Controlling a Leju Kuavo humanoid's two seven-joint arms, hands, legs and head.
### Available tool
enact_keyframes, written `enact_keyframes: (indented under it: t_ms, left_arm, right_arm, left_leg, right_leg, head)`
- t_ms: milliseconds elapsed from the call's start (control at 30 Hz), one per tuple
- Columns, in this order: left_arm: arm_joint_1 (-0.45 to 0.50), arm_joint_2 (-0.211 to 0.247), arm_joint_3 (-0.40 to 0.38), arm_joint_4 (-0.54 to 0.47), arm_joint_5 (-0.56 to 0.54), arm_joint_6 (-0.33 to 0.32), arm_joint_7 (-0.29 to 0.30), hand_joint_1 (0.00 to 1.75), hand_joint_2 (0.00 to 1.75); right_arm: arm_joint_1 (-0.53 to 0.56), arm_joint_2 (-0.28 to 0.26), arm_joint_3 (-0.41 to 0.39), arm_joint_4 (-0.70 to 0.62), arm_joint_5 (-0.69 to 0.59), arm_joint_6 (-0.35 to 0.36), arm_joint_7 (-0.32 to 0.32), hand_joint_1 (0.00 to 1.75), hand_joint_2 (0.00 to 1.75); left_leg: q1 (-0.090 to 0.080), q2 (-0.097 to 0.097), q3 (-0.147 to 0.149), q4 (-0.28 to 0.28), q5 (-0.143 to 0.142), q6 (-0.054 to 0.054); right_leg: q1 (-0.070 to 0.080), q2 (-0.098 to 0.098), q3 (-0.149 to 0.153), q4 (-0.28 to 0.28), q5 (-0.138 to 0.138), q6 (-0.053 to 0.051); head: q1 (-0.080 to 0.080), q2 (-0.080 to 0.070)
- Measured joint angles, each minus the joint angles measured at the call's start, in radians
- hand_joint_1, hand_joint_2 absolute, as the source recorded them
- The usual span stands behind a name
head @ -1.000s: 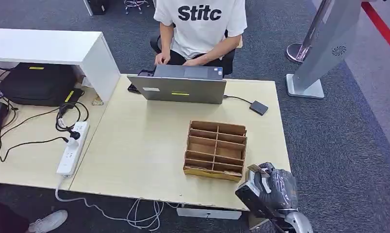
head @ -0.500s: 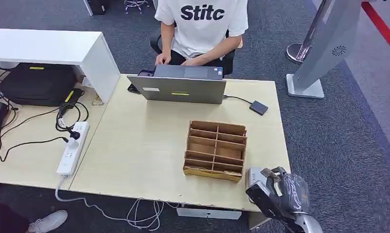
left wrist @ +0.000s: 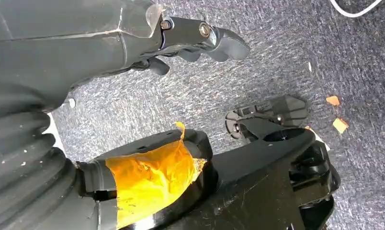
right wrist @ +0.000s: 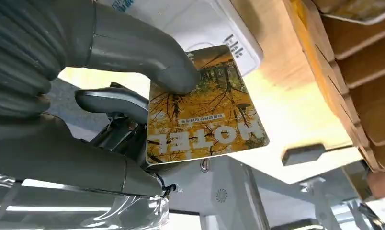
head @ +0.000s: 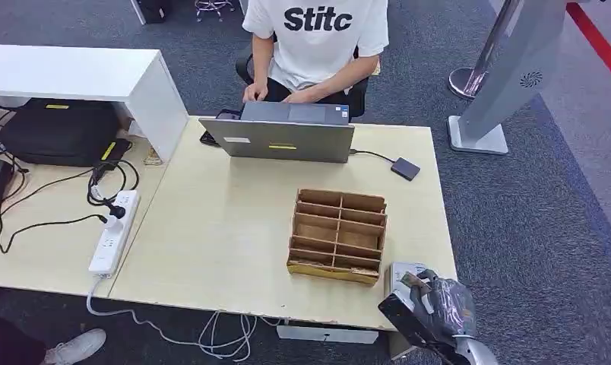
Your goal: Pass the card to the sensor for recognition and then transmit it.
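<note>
Grey carpet surrounds the pale wooden bench (head: pixel 226 228), where a brown divided box (head: pixel 337 234) stands. At its near right corner lies a white sensor (head: pixel 403 272). The right hand (head: pixel 432 308) pinches the yellow card (right wrist: pixel 205 112) between thumb and fingers (right wrist: pixel 111 100), just above the sensor. The left hand (left wrist: pixel 133 43) hangs over the carpet, fingers apart, holding nothing.

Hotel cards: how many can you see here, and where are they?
1. The hotel card is pinched in the robot's right hand, above the white sensor at the table's near right corner. More may lie unseen in the wooden organizer.
</note>
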Motion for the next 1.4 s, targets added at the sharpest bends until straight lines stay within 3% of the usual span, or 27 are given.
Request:
enact_keyframes:
  t_ms: [567,700,867,1033,1133,1267,1400]
  left_arm:
    - [0.000,0.000,0.000,0.000,0.000,0.000,0.000,0.00,1.75]
    - [0.000,0.000,0.000,0.000,0.003,0.001,0.000,0.00,1.75]
    - [0.000,0.000,0.000,0.000,0.000,0.002,0.000,0.00,1.75]
    - [-0.001,0.000,0.000,0.000,-0.023,-0.003,0.000,0.00,1.75]
    - [-0.002,0.000,-0.008,0.000,-0.048,-0.013,0.000,0.00,1.75]
    - [-0.008,-0.001,-0.024,0.000,-0.079,-0.030,0.004,0.00,1.75]
    - [-0.016,-0.004,-0.054,0.000,-0.122,-0.044,0.022,0.00,1.75]
  right_arm:
    - [0.001,0.000,0.002,0.006,0.017,-0.002,0.006,1.75,1.75]
    - [0.007,0.000,0.019,-0.072,0.015,-0.018,-0.013,1.75,1.75]
    - [-0.013,-0.005,0.102,-0.228,0.008,-0.011,-0.023,1.75,1.75]
    - [-0.108,-0.013,0.211,-0.316,-0.025,0.023,-0.022,1.75,1.75]
    - [-0.219,-0.014,0.278,-0.308,-0.056,0.088,-0.006,1.75,1.75]
    - [-0.409,0.005,0.345,-0.193,-0.116,0.160,0.033,1.75,1.75]
    - [-0.581,0.046,0.369,-0.025,-0.085,0.156,0.111,1.75,1.75]
  left_leg:
    - [0.000,0.000,0.000,0.000,0.000,0.000]
    - [0.000,0.000,0.000,0.000,0.000,0.000]
    - [0.000,0.001,0.000,0.000,0.000,0.000]
    - [0.000,0.001,0.000,0.000,0.000,0.000]
    - [0.000,0.002,0.000,0.000,0.001,0.000]
    - [0.000,0.001,0.000,0.000,0.003,0.000]
    - [0.000,0.001,0.000,0.000,0.004,-0.001]
  right_leg:
    - [0.000,0.000,0.000,0.000,0.000,0.000]
    - [0.000,0.000,0.000,0.000,0.000,0.000]
    - [0.000,0.000,0.000,0.000,0.000,0.000]
    - [0.000,0.001,0.000,0.000,0.000,0.000]
    - [0.000,0.001,0.000,0.000,0.001,-0.001]
    - [0.000,0.001,0.001,0.000,0.002,-0.001]
    - [0.000,0.001,0.000,0.001,0.002,-0.001]
  head:
    - [0.000,0.000]
    - [0.000,0.000]
    - [0.000,0.000]
    - [0.000,0.000]
    - [0.000,0.000]
    - [0.000,0.000]
    - [0.000,0.000]
